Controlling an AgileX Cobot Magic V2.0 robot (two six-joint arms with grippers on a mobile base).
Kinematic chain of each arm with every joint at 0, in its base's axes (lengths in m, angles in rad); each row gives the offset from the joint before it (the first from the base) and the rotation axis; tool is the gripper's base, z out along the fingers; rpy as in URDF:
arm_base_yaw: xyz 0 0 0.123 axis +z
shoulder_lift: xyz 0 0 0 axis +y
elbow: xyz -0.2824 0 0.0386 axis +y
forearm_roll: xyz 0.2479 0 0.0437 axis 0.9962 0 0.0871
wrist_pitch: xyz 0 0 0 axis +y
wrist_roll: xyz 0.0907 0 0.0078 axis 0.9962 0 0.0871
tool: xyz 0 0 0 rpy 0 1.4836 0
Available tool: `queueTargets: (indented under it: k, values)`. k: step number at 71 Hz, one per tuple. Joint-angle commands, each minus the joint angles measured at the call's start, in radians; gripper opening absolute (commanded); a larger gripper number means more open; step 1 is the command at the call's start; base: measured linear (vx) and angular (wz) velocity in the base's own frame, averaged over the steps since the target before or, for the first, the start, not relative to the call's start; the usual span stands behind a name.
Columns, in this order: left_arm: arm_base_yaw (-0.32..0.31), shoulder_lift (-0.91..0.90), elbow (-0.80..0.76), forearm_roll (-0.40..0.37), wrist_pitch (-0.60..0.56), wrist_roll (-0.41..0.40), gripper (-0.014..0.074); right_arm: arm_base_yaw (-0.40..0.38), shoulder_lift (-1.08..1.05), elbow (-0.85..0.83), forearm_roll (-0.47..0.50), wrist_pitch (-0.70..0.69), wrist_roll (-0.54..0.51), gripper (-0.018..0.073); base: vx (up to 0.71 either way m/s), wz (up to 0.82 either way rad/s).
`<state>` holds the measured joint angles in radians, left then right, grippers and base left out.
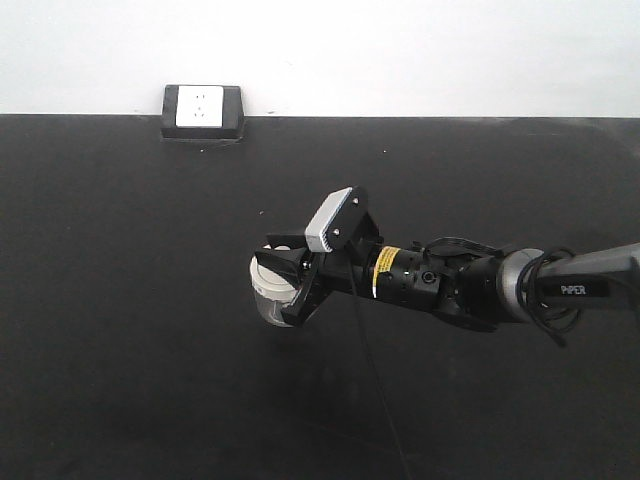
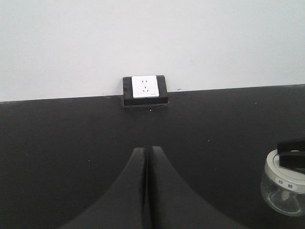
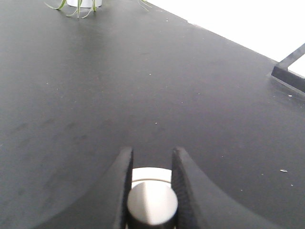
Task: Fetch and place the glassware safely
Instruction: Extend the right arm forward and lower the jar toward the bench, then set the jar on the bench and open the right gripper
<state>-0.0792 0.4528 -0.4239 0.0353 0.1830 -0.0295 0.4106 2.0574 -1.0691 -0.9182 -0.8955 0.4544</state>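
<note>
Right wrist view: jar between right claw fingers.

jar: clear glass, cream-white lid | table: black | socket box: black, white face

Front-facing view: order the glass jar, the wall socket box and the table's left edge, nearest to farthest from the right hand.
1. Glass jar, held in the right hand.
2. Wall socket box, at the table's back edge, upper left.
3. Table's left edge, far left.
</note>
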Motion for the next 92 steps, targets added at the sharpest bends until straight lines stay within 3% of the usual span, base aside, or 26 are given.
queueTargets:
  k: [1, 41, 55, 69, 78, 92]
  values:
    - [-0.005, 0.010, -0.027, -0.004, -0.073, -0.007, -0.0007, -0.009, -0.027, -0.029, 0.063, -0.088, -0.019, -0.0001, 0.00, 0.00]
    - [-0.005, 0.010, -0.027, -0.004, -0.073, -0.007, -0.0007, -0.009, 0.007, -0.029, 0.100, -0.094, -0.026, 0.0027, 0.00, 0.00]
    - [-0.005, 0.010, -0.027, -0.004, -0.073, -0.007, -0.0007, -0.009, 0.007, -0.029, 0.096, -0.098, -0.026, 0.0207, 0.00, 0.00]
    - [-0.005, 0.010, -0.027, -0.004, -0.073, -0.007, -0.0007, -0.009, 0.007, -0.029, 0.099, -0.100, -0.027, 0.0547, 0.00, 0.00]
    - [-0.005, 0.010, -0.027, -0.004, -0.073, -0.007, -0.0007, -0.009, 0.007, -0.029, 0.099, -0.099, -0.028, 0.0712, 0.00, 0.00]
    - [-0.005, 0.010, -0.027, -0.004, -0.073, -0.007, -0.0007, -0.009, 0.007, -0.029, 0.099, -0.099, -0.029, 0.0720, 0.00, 0.00]
